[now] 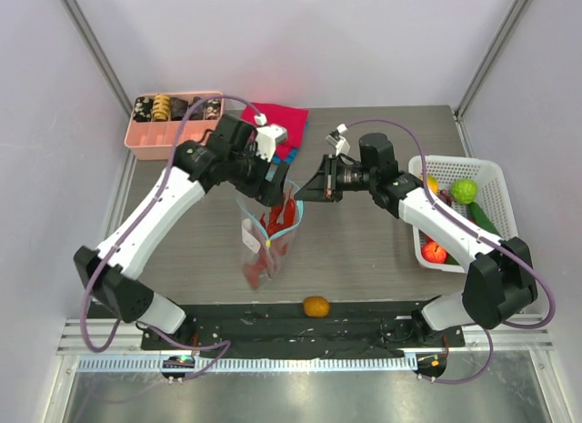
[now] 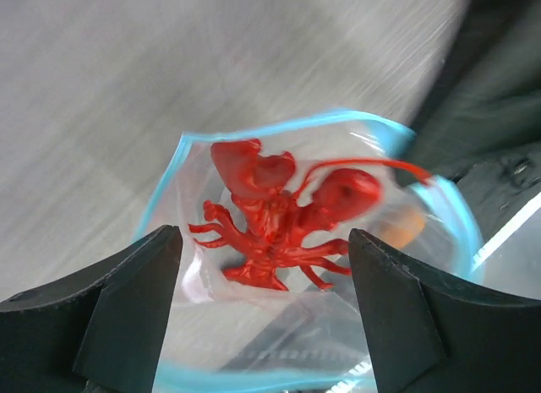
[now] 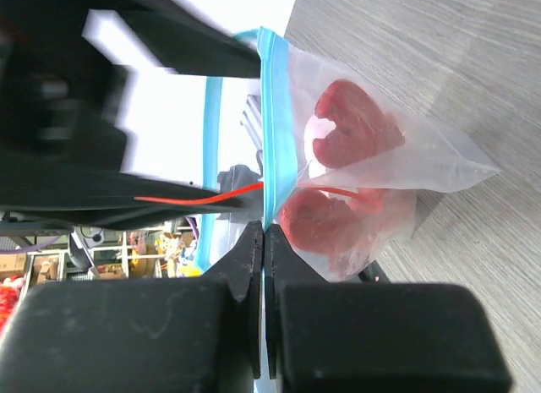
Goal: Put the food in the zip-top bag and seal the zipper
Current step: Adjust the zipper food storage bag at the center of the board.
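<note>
The bag (image 1: pixel 266 236) stands in the middle of the table (image 1: pixel 364 250), mouth up, with the red lobster (image 2: pixel 279 215) inside. The right gripper (image 3: pixel 265 241) pinches the blue zipper (image 3: pixel 272 114) at one side. The left gripper (image 2: pixel 264 241) sits right over the mouth, fingers (image 2: pixel 127 300) wide apart, holding nothing. An orange fruit (image 1: pixel 316 306) lies outside the bag, near the table's front edge, likely next.

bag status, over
Left pincer open at bag mouth. Right pincer shut on zipper. Lobster inside, antenna across zipper. Orange outside.
</note>
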